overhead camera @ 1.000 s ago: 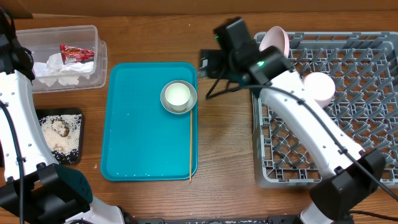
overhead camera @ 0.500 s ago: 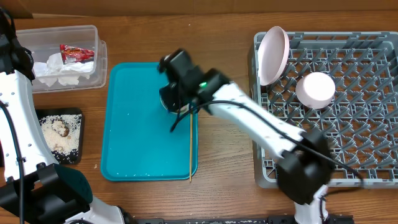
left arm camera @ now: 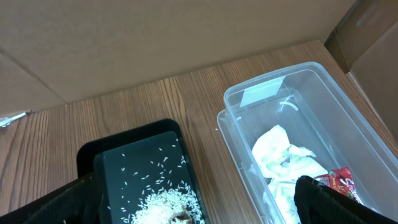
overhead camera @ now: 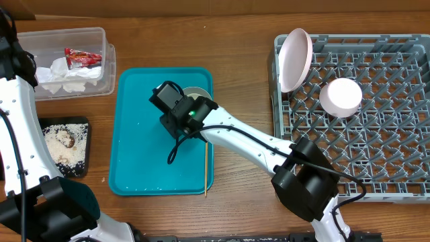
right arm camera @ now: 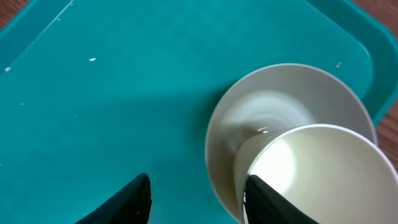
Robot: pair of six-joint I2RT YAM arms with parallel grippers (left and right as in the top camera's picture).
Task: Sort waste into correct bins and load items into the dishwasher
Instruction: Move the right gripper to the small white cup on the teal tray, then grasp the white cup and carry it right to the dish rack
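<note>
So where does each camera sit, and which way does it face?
Overhead: above the table, facing down on teal tray, dish rack; both arms show.
Left wrist: on its arm, facing clear tub and black tray; left end effector shows.
Right wrist: likewise, facing down at bowl and cup; right end effector shows.
Overhead and left wrist share the clear tub.

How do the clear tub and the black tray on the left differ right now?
The clear tub is see-through and deep-walled; the black tray is opaque and shallow. The clear tub holds a crumpled napkin and a red wrapper; the black tray holds loose rice. Both are rectangular and sit left of the teal tray.
</note>
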